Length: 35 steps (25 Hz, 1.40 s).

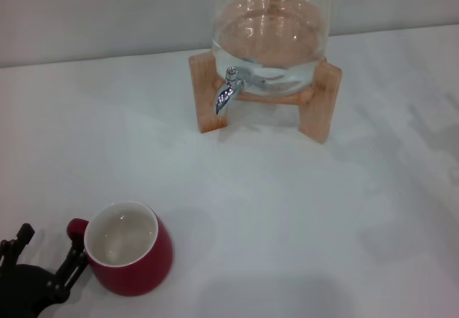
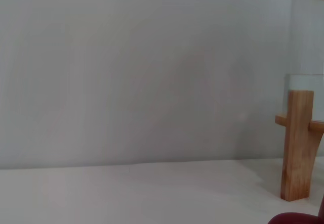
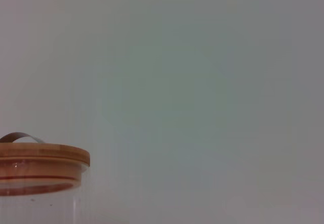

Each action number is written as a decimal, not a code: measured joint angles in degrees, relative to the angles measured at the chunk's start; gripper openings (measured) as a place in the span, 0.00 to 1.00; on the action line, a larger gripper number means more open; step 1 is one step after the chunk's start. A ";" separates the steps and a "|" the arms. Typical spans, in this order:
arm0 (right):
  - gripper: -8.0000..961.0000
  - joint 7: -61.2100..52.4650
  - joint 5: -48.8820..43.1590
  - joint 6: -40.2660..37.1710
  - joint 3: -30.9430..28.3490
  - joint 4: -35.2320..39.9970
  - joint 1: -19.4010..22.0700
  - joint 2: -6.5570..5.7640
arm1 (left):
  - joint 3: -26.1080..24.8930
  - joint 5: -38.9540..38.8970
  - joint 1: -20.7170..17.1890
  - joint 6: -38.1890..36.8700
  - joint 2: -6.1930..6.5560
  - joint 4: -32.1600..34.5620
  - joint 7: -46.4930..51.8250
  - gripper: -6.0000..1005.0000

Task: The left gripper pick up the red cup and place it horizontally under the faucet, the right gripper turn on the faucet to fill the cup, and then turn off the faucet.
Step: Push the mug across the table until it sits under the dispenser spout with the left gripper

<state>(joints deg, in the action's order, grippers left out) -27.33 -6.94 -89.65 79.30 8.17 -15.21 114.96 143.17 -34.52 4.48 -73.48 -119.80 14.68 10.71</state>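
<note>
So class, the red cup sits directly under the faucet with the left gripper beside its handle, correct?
Not quite. In the head view the red cup stands well away from the faucet, near the table's front edge, not under it. The rest holds: the left gripper is beside the cup's handle.

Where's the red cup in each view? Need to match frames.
Head view: the red cup stands at the lower left, beside the left tool.
Left wrist view: only a dark-red sliver at the bottom edge, near the right corner.
Right wrist view: not in it.
Shared landmark: the wooden stand, seen in head and left wrist views.
</note>
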 joint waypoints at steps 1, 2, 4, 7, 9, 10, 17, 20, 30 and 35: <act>0.90 0.00 0.00 0.00 -0.01 0.00 -0.02 0.00 | 0.00 0.01 0.00 0.00 0.00 0.00 0.00 0.87; 0.90 0.00 0.00 0.02 0.00 0.00 -0.05 0.00 | 0.00 0.01 0.00 0.00 0.00 -0.01 0.00 0.87; 0.90 0.00 0.00 0.08 0.01 0.00 -0.11 0.00 | 0.00 0.02 0.00 0.00 0.01 -0.05 0.00 0.87; 0.90 0.00 0.00 0.19 0.02 0.00 -0.17 0.00 | 0.00 -0.02 0.00 0.00 0.13 -0.09 0.01 0.87; 0.90 0.00 0.00 0.23 0.06 0.00 -0.17 0.00 | 0.00 -0.14 0.12 0.00 0.24 -0.13 0.01 0.87; 0.90 0.00 0.00 0.25 0.06 0.00 -0.18 0.00 | 0.00 -0.20 0.23 0.00 0.31 -0.15 0.01 0.87; 0.90 0.00 0.00 0.17 -0.01 0.00 -0.18 0.00 | 0.00 -0.14 1.43 0.00 0.35 -0.88 0.41 0.87; 0.90 0.00 0.00 0.12 -0.05 0.00 -0.18 0.00 | 0.00 -0.12 1.66 0.00 0.36 -0.89 0.43 0.87; 0.90 0.00 0.06 0.26 -0.12 0.00 -0.26 0.00 | 0.06 0.06 2.17 0.17 0.35 -0.88 0.46 0.84; 0.90 0.00 0.15 0.27 -0.12 0.03 -0.34 -0.06 | 0.09 0.41 2.44 0.29 0.35 -0.88 0.46 0.77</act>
<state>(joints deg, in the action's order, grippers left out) -27.33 -6.79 -89.38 79.18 8.20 -15.55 114.90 143.26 -34.11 6.92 -73.19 -119.44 13.80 11.17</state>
